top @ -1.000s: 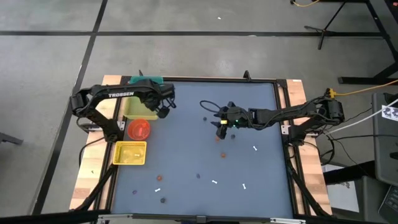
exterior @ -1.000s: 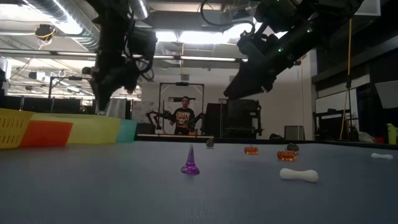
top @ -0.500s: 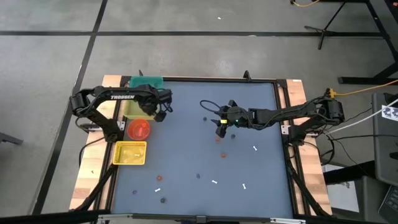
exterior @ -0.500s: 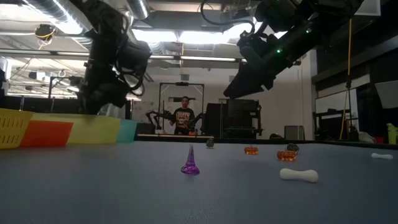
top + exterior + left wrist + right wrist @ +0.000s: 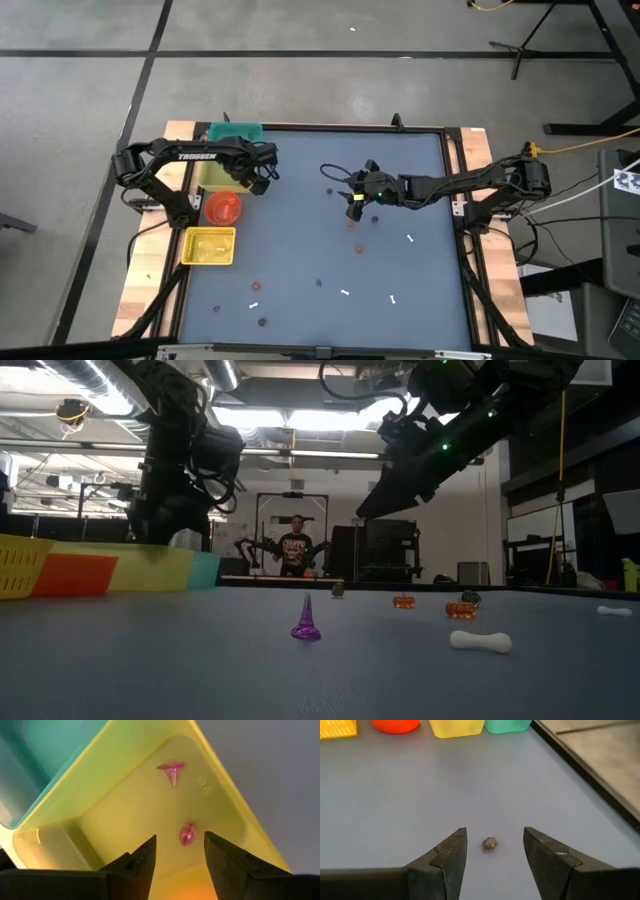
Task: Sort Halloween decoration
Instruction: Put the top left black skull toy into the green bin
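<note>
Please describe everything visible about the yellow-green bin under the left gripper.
The yellow-green bin is a smooth, slightly translucent plastic tub with sloped walls, standing upright on the table between a teal bin and a red bin. Two small purple trinkets lie on its floor. The left gripper hovers open above it, touching nothing.

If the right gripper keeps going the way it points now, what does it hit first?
Most likely the small grey trinket lying on the blue table, lined up between the open right gripper's fingers; depth is hard to judge.

Yellow bin [image 5: 125, 800] holds two pink-purple trinkets [image 5: 171, 769]; grey trinket [image 5: 490, 843] on blue-grey table [image 5: 395, 795].
</note>
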Controlling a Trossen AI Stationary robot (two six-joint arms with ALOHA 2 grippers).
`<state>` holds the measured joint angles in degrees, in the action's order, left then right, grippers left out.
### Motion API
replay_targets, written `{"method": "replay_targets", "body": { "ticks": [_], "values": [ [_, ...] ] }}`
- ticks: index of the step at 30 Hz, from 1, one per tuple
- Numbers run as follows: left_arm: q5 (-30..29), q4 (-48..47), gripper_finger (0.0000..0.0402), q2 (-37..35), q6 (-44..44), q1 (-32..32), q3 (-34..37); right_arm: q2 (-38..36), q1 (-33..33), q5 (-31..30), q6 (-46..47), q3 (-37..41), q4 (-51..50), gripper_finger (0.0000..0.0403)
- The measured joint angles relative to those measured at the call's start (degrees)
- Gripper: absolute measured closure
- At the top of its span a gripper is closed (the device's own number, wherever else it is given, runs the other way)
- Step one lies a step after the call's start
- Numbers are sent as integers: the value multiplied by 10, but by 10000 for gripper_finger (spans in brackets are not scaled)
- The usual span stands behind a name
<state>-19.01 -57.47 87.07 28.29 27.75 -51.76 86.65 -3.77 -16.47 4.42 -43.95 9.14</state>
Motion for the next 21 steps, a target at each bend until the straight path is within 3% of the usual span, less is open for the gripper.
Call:
{"method": "replay_targets", "body": {
  "ticks": [14,21],
  "values": [
    [0,18,246,0,0,0,0,151,-15,-14,-63,0,184,210],
    [0,19,246,0,0,0,0,194,-60,18,33,0,197,210]
  ]
}}
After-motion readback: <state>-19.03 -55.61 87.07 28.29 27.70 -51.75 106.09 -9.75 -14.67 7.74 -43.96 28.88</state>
